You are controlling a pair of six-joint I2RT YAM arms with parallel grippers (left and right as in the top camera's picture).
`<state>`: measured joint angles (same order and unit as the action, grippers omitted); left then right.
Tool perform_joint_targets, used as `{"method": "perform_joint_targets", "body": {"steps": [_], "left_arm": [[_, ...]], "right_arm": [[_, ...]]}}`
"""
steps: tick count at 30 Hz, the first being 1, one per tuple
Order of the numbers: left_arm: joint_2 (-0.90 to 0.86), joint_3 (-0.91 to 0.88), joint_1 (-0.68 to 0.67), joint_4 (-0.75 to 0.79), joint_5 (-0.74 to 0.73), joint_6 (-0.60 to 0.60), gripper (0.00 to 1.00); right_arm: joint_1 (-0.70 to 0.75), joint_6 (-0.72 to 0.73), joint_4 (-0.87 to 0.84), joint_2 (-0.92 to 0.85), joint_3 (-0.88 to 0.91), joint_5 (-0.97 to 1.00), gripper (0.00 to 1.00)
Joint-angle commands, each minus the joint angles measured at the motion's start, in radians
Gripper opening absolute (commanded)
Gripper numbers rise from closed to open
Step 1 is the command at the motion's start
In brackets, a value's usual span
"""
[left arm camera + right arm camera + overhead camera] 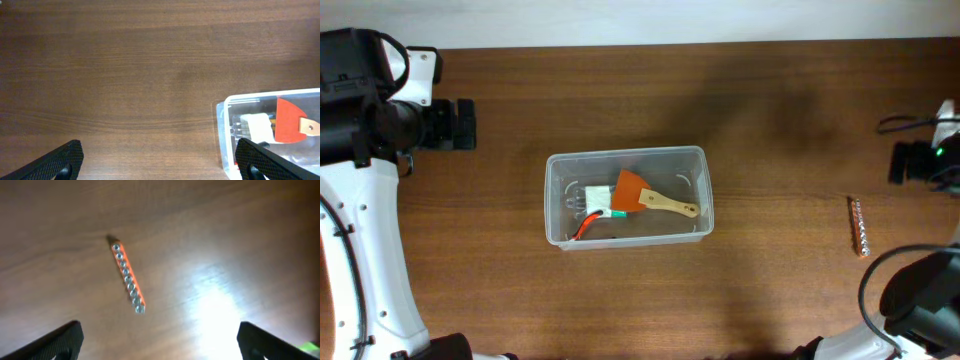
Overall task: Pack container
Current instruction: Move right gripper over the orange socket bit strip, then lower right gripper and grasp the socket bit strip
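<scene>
Two grippers are shown as cropped dark fingertips only in the wrist views: the left gripper, spread apart and empty, at ten o'clock of the centrally set container, where an orange scraper half-hides a white item, and the right gripper, likewise spread, over an orange strip at three o'clock.

Soft even light; blurry glare on table
</scene>
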<state>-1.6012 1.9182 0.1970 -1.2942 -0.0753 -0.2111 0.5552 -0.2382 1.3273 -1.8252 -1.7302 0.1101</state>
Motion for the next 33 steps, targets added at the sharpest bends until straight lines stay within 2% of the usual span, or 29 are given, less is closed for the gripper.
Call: {"method": "perform_joint_targets", "body": {"steps": [1,8,14,33], "left_arm": [[-0.005,-0.005,0.004,-0.001,-0.007,0.015,0.99],[-0.005,-0.005,0.004,-0.002,-0.007,0.016,0.99],[-0.005,-0.005,0.004,-0.001,-0.008,0.016,0.99],[-0.005,-0.005,0.004,-0.002,-0.008,0.016,0.99]], "right_arm": [[0.001,-0.09,-0.105,-0.001,0.187,-0.028,0.99],[0.002,-0.105,-0.355,-0.001,0.424,-0.039,0.99],[0.002,-0.203,-0.482,-0.004,0.524,-0.189,0.99],[0.003,-0.203,-0.521,-0.106,0.548,-0.177,0.99]]}}
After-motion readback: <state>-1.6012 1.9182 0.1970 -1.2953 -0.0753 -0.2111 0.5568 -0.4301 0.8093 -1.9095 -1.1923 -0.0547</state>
